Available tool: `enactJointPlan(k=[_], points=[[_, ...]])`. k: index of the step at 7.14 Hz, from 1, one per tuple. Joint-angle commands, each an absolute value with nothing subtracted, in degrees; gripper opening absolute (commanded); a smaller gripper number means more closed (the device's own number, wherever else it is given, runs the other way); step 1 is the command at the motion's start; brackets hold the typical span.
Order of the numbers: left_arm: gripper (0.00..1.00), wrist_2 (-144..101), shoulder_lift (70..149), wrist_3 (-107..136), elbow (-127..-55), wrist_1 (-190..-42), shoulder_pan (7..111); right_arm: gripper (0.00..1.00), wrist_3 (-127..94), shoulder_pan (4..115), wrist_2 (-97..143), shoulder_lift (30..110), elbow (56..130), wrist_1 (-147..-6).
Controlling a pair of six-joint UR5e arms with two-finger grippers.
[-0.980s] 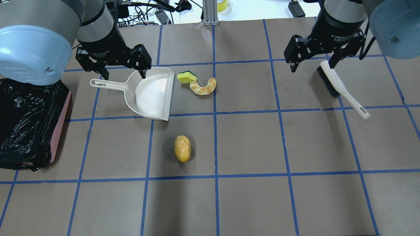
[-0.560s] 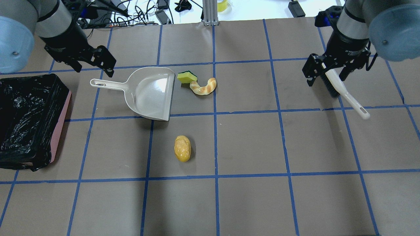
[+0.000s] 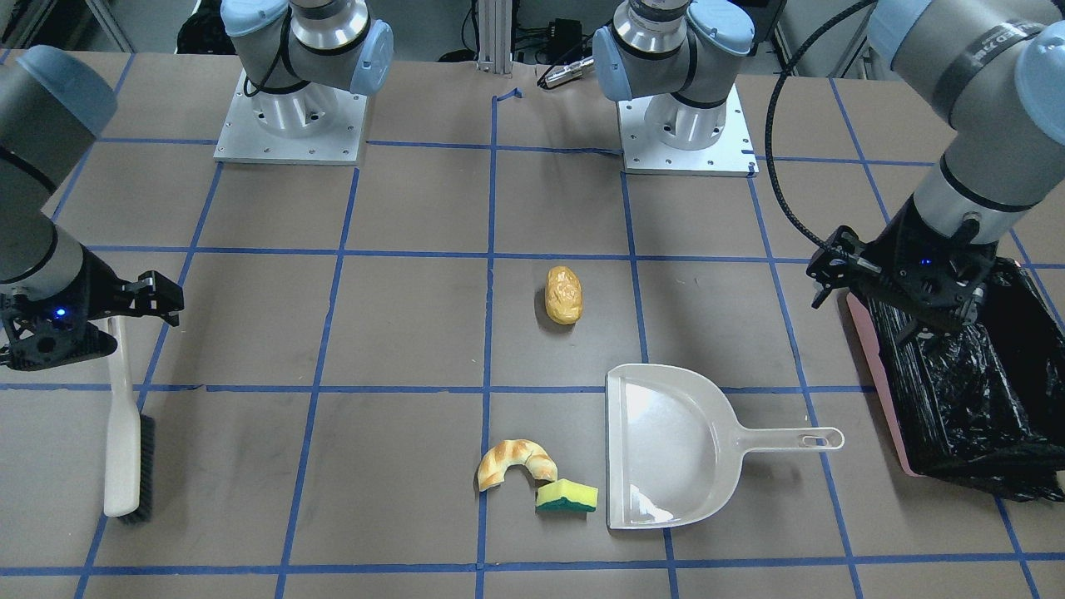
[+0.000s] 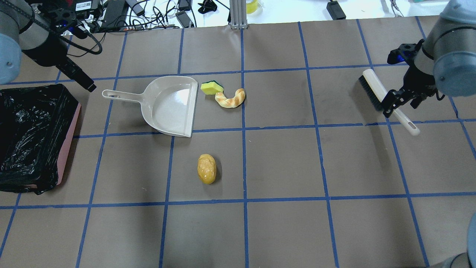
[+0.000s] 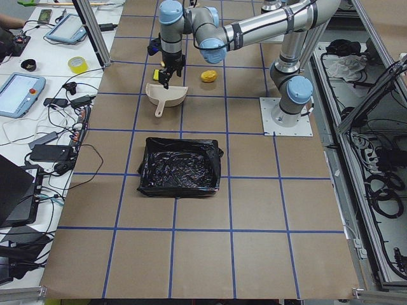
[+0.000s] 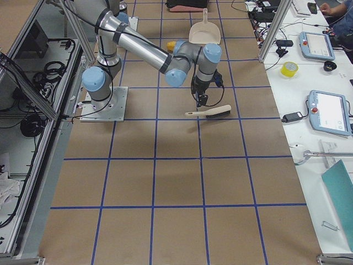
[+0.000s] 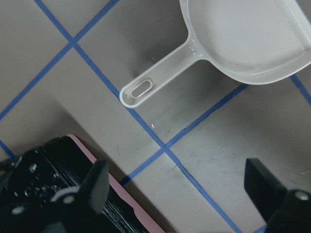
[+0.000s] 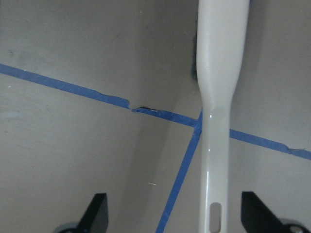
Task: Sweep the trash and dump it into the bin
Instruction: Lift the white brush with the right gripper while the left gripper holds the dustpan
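The potato-shaped lump (image 4: 206, 169) lies alone near the table's middle. The croissant (image 4: 230, 99) and the yellow-green sponge (image 4: 212, 87) lie touching, just off the open mouth of the cream dustpan (image 4: 173, 106). The black-lined pink bin (image 4: 68, 141) stands at the table's left edge. My left gripper (image 4: 80, 80) is open and empty, beyond the tip of the dustpan handle (image 7: 146, 87), with the bin's corner (image 7: 116, 182) beside it. My right gripper (image 4: 401, 104) is open, its fingers still well above the brush handle (image 8: 216, 97).
The brush (image 4: 375, 91) lies flat at the far right, bristles toward the back and handle toward the robot. Cables and devices lie beyond the table's far edge (image 4: 111, 11). Both arm bases (image 3: 291, 125) are bolted near the robot's edge of the table.
My left gripper has moved left from over the dustpan to beyond its handle tip, near the bin. My right gripper has moved right along the brush to above its handle. Nothing on the table moved.
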State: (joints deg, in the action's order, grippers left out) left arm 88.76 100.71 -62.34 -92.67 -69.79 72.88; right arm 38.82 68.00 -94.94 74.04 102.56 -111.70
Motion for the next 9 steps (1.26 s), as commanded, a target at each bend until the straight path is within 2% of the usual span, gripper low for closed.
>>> enactJointPlan(k=[1,2,3,5,6,7,8,9], points=[[1.0,85.8,105.7,-84.8,-92.6,-65.2,72.4,0.89,42.3,65.1,-96.1,71.8,104.0,-112.8],[1.0,85.9,108.4,-92.9,-92.8,-64.3,72.4,0.8,42.5,65.1,-96.2,71.6,104.1,-112.9],[1.0,85.9,110.6,-96.3,-92.3,-63.6,72.4,0.57,43.9,65.1,-96.4,71.5,104.2,-112.8],[1.0,85.6,114.0,-99.4,-91.9,-57.2,72.4,0.33,43.9,65.1,-97.8,71.4,104.2,-112.8],[1.0,85.6,114.6,-101.0,-91.8,-57.1,72.4,0.17,43.7,65.1,-97.7,71.4,104.1,-112.7],[1.0,85.6,115.8,-104.3,-91.9,-57.1,72.5,0.07,43.1,65.1,-97.7,71.6,104.1,-112.2],[1.0,85.6,117.5,-107.5,-92.1,-57.0,72.5,0.0,41.8,65.3,-97.9,72.2,103.8,-111.8],[1.0,82.9,117.7,-106.4,-92.6,-57.8,73.1,0.0,37.1,66.3,-97.4,73.9,103.5,-111.4]])
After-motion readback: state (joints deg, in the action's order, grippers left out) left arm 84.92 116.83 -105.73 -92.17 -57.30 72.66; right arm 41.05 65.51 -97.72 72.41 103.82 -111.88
